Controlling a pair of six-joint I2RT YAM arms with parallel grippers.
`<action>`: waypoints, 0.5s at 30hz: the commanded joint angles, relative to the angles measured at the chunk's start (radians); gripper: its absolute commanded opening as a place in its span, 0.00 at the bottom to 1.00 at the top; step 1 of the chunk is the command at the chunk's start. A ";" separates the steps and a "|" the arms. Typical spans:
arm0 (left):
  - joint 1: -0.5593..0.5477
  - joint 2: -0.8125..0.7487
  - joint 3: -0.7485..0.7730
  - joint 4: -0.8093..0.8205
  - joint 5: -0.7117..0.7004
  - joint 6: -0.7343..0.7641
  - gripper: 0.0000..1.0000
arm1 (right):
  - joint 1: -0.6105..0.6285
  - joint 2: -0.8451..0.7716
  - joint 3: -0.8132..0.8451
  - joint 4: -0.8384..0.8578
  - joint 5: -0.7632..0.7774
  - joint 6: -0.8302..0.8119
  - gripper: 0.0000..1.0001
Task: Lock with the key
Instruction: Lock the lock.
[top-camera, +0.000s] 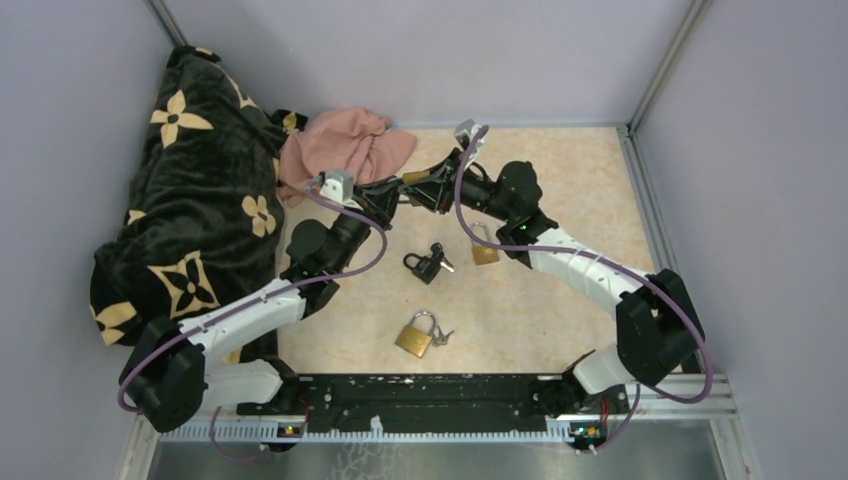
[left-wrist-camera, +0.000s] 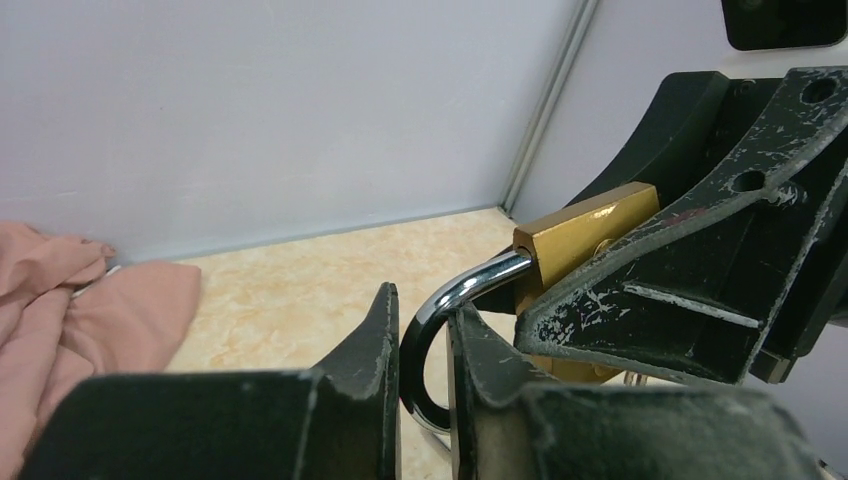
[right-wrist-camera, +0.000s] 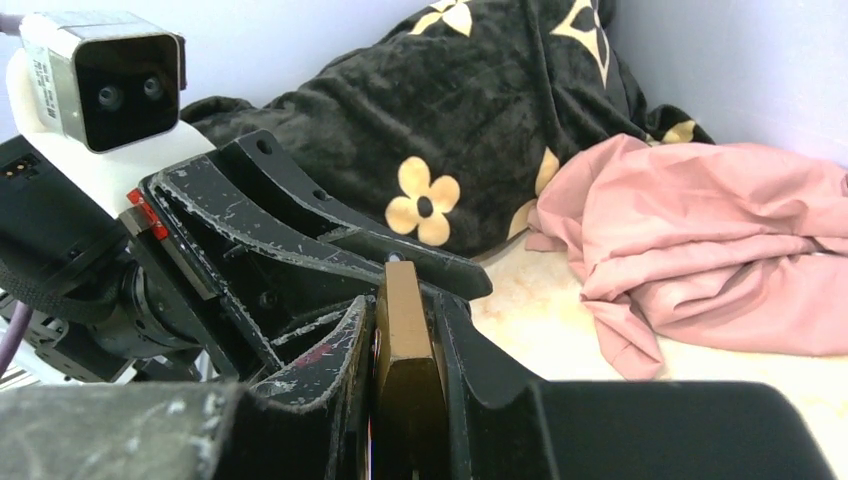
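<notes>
Surroundings, left to right, all placed from the pink cloth:
- Black blanket with cream flowers: heaped against the cloth's left side, touching it, filling that side of the table.
- Third brass padlock: well in front of the cloth and a little right, lying flat, shackle up, a key against its right side.
- Black padlock: in front of the cloth and to its right, between the two forearms, a key against its right side.
- Second brass padlock: further right of the cloth, just beside the right forearm, which crosses close over it.

Task item: brass padlock, lifted off the table just right of the cloth's right edge, between the two grippers, which meet nose to nose.
- Left gripper: reaches in from the cloth side. Jaws stand narrow. The padlock's steel shackle curves down into the slot between the fingers. Cannot tell whether the pads press on it.
- Right gripper: comes from the far side of the padlock, away from the cloth. Jaws closed on the brass body, which sits edge-on and upright between the fingers, touching both.
- From the right wrist, the left gripper's housing blocks the shackle end.
</notes>
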 joint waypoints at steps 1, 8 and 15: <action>-0.264 -0.036 0.051 0.105 1.115 -0.163 0.00 | 0.072 0.043 0.031 0.053 0.231 -0.086 0.00; -0.003 -0.135 0.046 -0.085 1.161 -0.109 0.00 | 0.058 -0.152 -0.093 -0.125 0.055 -0.205 0.00; 0.123 -0.223 -0.033 -0.335 1.137 -0.002 0.00 | 0.058 -0.285 -0.256 -0.224 -0.095 -0.268 0.41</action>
